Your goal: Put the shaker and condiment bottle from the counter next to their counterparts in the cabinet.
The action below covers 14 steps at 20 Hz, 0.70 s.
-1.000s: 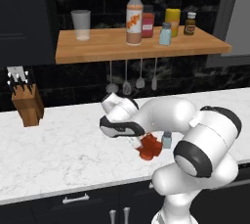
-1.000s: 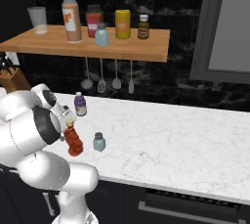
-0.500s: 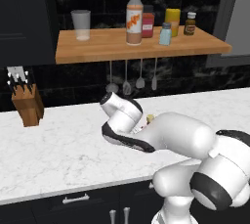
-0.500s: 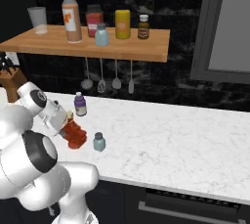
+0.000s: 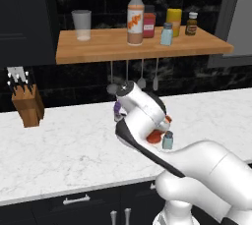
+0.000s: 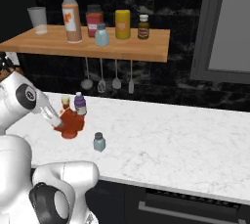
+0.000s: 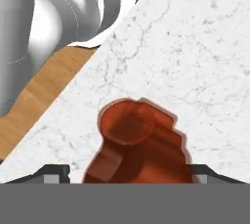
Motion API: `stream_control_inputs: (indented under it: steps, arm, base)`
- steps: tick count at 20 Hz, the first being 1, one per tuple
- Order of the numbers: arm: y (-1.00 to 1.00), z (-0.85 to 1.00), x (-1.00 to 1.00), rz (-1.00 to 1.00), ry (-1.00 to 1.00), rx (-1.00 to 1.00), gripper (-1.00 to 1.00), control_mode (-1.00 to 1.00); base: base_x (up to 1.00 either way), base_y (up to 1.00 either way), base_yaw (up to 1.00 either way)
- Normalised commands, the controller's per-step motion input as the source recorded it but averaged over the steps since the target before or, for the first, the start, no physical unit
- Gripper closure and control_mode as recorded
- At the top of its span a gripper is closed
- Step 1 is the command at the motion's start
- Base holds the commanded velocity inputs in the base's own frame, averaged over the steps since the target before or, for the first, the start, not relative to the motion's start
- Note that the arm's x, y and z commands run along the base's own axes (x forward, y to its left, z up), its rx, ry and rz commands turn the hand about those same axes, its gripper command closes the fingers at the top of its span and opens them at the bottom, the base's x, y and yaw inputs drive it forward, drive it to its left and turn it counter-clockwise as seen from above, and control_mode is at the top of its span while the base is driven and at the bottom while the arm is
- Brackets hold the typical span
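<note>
The red-brown condiment bottle (image 6: 71,123) hangs tilted low over the white marble counter (image 6: 171,140), its tan cap (image 6: 65,101) up and to the left. My gripper (image 6: 58,120) is shut on it. In the hand view the bottle (image 7: 139,145) sits between my gripper (image 7: 129,175) tips, above the marble. The pale blue shaker (image 6: 99,142) stands free on the counter just right of the bottle; it appears as the shaker (image 5: 168,140) beside my forearm. On the wooden cabinet shelf (image 6: 151,52) stand the tall orange-labelled bottle (image 6: 72,10) and the counterpart blue shaker (image 6: 101,34).
A small purple bottle (image 6: 80,104) stands right behind the held bottle. The shelf also carries a red jar (image 6: 94,21), a yellow container (image 6: 122,24), a small brown bottle (image 6: 142,26) and a glass (image 6: 36,20). Utensils (image 6: 116,74) hang below it. A knife block (image 5: 27,103) stands far left.
My arm has swung and turned its wrist. The condiment bottle has risen a little in the gripper and tipped over. The shaker on the counter has stayed put.
</note>
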Motion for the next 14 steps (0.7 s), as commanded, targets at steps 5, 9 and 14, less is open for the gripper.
stream_control_inputs:
  steps: [5,9,14]
  arm:
    - [0.0,0.99,-0.26,0.37,0.27,0.01,1.0,-1.0]
    - [0.01,1.0,-0.21,0.42,0.1,0.0,1.0,-1.0]
    - [0.01,1.0,-0.2,0.51,0.0,0.0,1.0,-1.0]
  base:
    - [0.0,0.0,0.0]
    - [0.0,0.0,0.0]
    - [0.0,0.0,0.0]
